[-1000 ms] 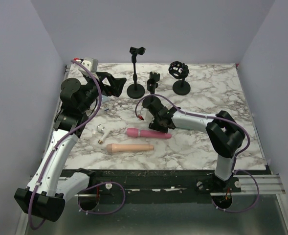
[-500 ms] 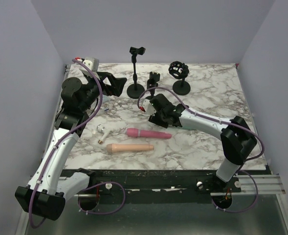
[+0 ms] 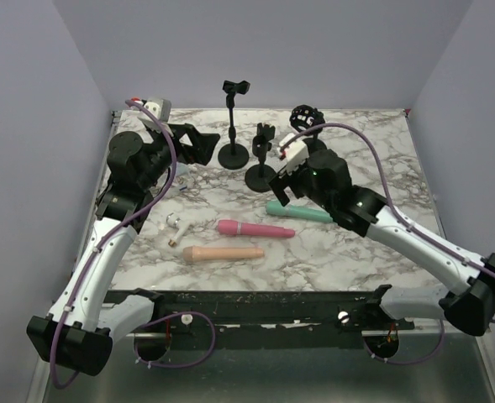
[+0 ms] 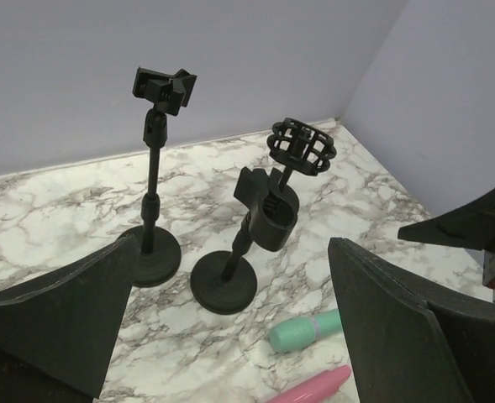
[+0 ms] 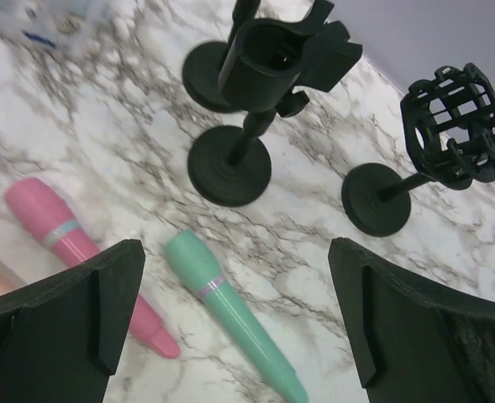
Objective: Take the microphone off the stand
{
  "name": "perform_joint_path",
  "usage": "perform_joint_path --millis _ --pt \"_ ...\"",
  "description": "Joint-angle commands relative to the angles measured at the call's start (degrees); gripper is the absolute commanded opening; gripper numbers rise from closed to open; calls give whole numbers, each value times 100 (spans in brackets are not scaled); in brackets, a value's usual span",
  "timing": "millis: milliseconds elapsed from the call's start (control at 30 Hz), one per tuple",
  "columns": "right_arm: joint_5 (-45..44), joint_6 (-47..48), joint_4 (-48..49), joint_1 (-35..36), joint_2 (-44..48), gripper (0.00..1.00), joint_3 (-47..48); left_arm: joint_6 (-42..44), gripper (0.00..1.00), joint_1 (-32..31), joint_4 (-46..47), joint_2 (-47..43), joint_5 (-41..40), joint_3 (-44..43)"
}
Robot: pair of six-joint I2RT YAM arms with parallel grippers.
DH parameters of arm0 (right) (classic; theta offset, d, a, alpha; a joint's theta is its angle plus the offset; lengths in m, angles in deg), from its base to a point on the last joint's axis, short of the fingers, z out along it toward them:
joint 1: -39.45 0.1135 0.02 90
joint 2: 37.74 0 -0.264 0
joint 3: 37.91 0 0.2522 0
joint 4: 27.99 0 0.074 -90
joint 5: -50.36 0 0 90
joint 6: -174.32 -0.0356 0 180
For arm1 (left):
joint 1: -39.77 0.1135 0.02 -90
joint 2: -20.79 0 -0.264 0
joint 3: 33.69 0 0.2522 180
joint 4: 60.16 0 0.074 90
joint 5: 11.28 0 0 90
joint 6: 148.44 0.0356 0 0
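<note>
A green microphone (image 3: 300, 211) (image 5: 230, 323) lies flat on the marble table, in front of the middle stand (image 3: 262, 155) (image 5: 276, 54), whose black clip is empty. My right gripper (image 3: 286, 180) (image 5: 235, 277) hovers open above the green microphone without touching it. Nearer the arms lie a pink microphone (image 3: 255, 228) (image 5: 79, 252) and a beige microphone (image 3: 224, 253). At the back left my left gripper (image 3: 198, 149) (image 4: 230, 252) is open and empty, facing the stands. The left wrist view shows the middle stand (image 4: 264, 214) and the green microphone's head (image 4: 306, 329).
A tall clip stand (image 3: 233, 126) (image 4: 155, 168) and a cage-shaped shock-mount stand (image 3: 306, 122) (image 5: 453, 126) stand at the back, both empty. Small white objects (image 3: 177, 224) lie near the left arm. Grey walls close the table (image 3: 381, 151) on three sides.
My right gripper has opened wide and turned, rising from beside the pink microphone. The green microphone, unseen before, now lies uncovered on the table. The left arm barely moved.
</note>
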Motion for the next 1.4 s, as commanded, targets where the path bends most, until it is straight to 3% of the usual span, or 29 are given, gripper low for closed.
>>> perform_joint_path --millis 0,167,400,667,900,1133,1367 --pt "395 -1315 1021 37 865 100 -736 -433 98 -49 372 21 339 85" --pt "421 -2105 1440 39 1581 100 -1321 -1123 99 -3 187 722 584 -305" --pt "-290 -2553 1507 23 2455 100 -1784 -3255 96 230 954 2049 1506 -1002" --pt "-968 -2304 1624 23 3199 100 -2348 -4661 78 272 977 3185 789 -1782" --pt "-905 -2347 1886 22 3507 100 -2524 -5098 64 272 651 3809 459 -2535" --pt "-880 -2349 1941 26 3485 100 -2584 -4919 62 277 -78 4086 -24 -3078" --pt "-944 -2348 1976 24 3499 100 -2618 -5204 54 275 -953 4644 11 -3760"
